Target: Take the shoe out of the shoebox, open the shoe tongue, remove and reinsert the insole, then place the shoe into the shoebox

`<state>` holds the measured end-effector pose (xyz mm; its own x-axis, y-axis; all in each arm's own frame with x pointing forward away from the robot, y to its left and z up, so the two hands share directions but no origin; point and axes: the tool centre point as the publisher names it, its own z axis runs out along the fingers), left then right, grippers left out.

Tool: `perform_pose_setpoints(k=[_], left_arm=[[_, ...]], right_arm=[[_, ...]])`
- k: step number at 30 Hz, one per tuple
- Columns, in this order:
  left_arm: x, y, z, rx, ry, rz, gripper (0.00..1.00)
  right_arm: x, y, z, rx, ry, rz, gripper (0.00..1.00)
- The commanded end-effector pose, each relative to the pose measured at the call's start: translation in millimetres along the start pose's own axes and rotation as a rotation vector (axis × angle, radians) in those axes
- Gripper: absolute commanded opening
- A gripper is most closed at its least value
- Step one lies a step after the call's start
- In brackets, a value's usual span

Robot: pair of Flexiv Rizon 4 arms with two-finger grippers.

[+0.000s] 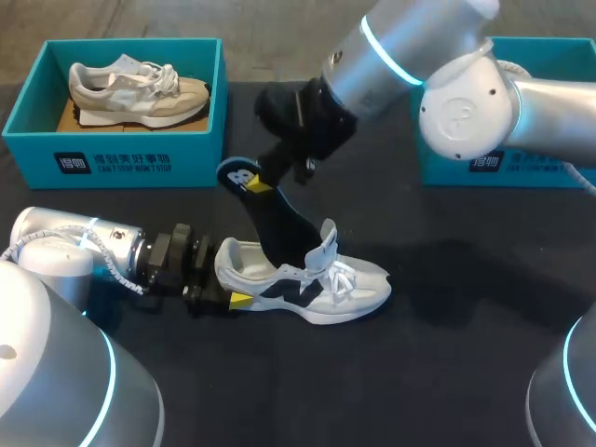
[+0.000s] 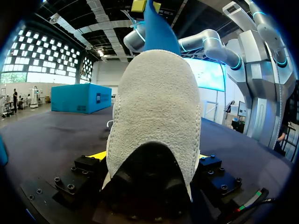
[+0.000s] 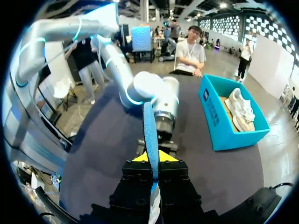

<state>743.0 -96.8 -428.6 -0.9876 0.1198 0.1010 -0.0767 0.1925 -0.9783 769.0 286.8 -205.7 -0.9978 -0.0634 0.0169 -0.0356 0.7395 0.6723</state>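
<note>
Yellow-tipped fingers of the left gripper clamp the heel of a white shoe, which stands on its sole mid-way across the black table. The right gripper pinches the upper end of a dark blue insole that rises partly out of the shoe's opening. Behind, at the left, a teal shoebox holds a beige shoe.

The surface carries two teal boxes: the left shoebox and the right shoebox. Two shoes are seen: one white shoe, one beige shoe. There is one blue insole.
</note>
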Motion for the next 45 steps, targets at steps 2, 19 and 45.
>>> perform_pose_setpoints(k=[2,19,45], left_arm=[[-1.8,3.4,1.4,0.000,-0.002,0.000,0.00],[-1.8,3.4,1.4,0.000,-0.002,0.000,0.00],[-1.8,3.4,1.4,0.000,-0.002,0.000,0.00]], right_arm=[[6.6,11.8,-19.9,-0.042,0.010,0.020,0.00],[4.9,34.4,-78.9,-0.161,-0.012,0.064,0.00],[18.6,46.1,-183.3,-0.258,-0.155,0.229,0.00]])
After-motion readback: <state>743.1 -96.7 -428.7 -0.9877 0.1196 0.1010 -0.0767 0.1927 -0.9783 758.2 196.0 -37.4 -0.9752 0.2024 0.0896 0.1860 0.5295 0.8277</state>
